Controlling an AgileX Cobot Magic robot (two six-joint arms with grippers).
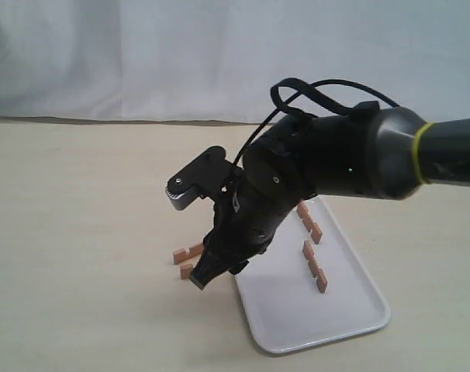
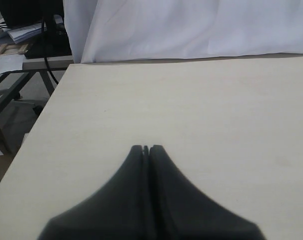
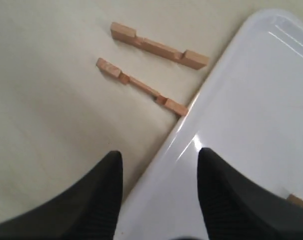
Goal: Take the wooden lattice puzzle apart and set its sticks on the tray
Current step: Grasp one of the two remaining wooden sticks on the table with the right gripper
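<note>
- The right gripper (image 3: 159,155) hangs spread and empty over the tray (image 3: 251,100) rim; the nearer stick (image 3: 141,86) lies just ahead on the table (image 3: 41,100), one end at that rim; the second stick (image 3: 159,47) lies parallel beyond it.
- The left gripper (image 2: 146,148), pressed together, sees only bare tabletop; the right arm looks nearer.

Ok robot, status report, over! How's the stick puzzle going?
Right gripper open, empty, above tray rim. Left gripper shut, empty. Two sticks on tray, two on table beside it. Nothing blocking.

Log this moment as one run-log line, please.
tray: holds two sticks | table: two more sticks beside tray rim | right gripper: open, empty, over tray rim | left gripper: shut, empty
</note>
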